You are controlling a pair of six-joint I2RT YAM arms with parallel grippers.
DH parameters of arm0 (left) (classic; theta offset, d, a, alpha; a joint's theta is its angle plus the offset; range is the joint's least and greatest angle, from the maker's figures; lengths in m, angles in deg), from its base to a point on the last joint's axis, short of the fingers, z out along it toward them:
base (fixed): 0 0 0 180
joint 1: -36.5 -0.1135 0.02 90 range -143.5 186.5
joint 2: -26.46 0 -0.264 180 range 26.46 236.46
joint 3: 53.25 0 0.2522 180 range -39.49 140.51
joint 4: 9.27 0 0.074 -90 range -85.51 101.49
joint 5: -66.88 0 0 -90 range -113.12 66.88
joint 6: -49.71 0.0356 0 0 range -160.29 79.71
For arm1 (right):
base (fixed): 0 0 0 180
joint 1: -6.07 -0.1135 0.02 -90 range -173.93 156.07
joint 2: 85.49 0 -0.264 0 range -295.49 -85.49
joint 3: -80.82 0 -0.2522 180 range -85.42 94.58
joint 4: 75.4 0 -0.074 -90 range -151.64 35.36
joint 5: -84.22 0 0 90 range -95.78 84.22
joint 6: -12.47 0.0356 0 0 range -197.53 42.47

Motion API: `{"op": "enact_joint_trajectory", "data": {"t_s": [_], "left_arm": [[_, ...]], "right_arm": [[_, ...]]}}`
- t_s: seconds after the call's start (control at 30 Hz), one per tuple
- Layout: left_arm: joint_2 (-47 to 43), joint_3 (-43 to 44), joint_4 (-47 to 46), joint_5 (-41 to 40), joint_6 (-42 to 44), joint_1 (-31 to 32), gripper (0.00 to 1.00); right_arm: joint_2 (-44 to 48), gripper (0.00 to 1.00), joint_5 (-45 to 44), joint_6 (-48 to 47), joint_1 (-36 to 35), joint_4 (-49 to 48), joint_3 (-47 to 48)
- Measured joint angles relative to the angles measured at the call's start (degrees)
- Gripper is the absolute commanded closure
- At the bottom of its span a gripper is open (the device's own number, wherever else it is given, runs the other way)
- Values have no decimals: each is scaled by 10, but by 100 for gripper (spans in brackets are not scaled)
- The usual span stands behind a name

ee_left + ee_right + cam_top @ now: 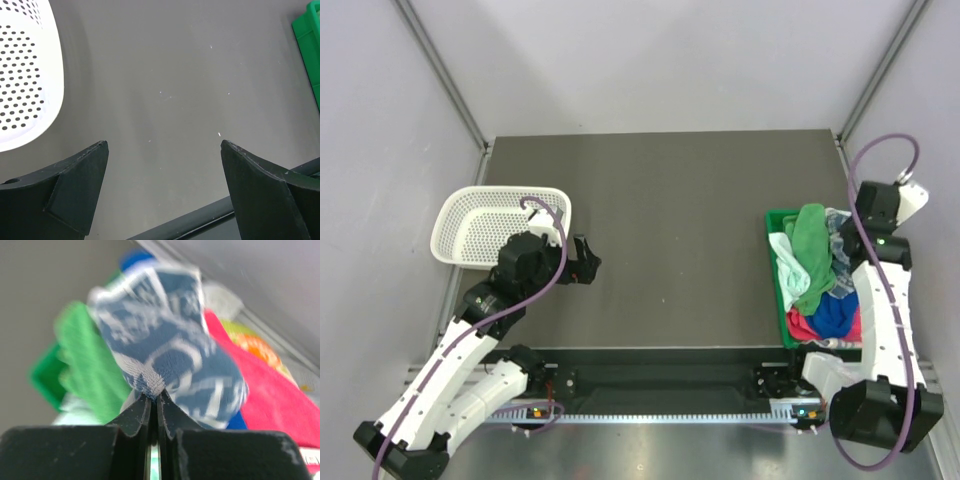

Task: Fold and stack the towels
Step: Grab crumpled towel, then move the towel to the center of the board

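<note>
Views sharing the green bin (775,300)
Overhead is looking down; left wrist is facing it from afar, right wrist close.

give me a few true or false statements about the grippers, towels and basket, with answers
1. The right gripper is shut on the blue-and-white towel. True.
2. The left gripper holds a towel. False: it is open and empty above the table.
3. The white basket has towels in it. False: it is empty; the towels are heaped in the green bin.
4. The green bin sits on the table's right side. True.
</note>
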Motion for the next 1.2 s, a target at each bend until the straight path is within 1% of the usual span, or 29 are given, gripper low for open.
{"op": "enact_joint_trajectory", "data": {"t_s": [0.07, 0.17, 0.37, 0.43, 0.5, 0.53, 0.57, 0.73, 0.8, 0.9, 1.0, 1.1, 1.17, 1.2], "left_arm": [[0, 0, 0, 0, 0, 0, 1], [0, 0, 0, 0, 0, 0, 1], [7, 0, 0, -4, 0, 0, 1], [10, 0, 0, -5, 0, 0, 1], [10, 0, 0, -9, 0, 0, 1], [10, 0, 0, -10, 0, 0, 1], [10, 0, 0, -12, 0, 0, 1], [21, 0, 0, -18, -2, 0, 1], [28, 3, 2, -21, -7, 0, 1], [40, 20, 11, -30, -14, 0, 1], [48, 46, 12, -46, -24, 0, 1], [52, 71, 13, -65, -34, 0, 1], [54, 80, 13, -77, -42, 0, 1], [54, 82, 13, -82, -47, 0, 1]], "right_arm": [[-1, 100, 14, -9, -2, 8, 58], [-17, 100, 24, -23, -11, 18, 168], [-74, 100, 40, -44, -23, 42, 366], [-96, 100, 48, -50, -37, 52, 421], [-120, 100, 47, -58, -70, 60, 473], [-142, 100, 46, -65, -90, 68, 515], [-148, 100, 47, -67, -105, 68, 525], [-240, 100, 39, -89, -221, 84, 673], [-271, 100, 33, -96, -273, 80, 712], [-306, 100, 28, -99, -342, 71, 727], [-334, 100, 20, -98, -412, 53, 712], [-329, 100, 11, -92, -481, 4, 623], [-308, 100, 9, -79, -523, -37, 516], [-285, 100, 13, -68, -544, -74, 430]]}}
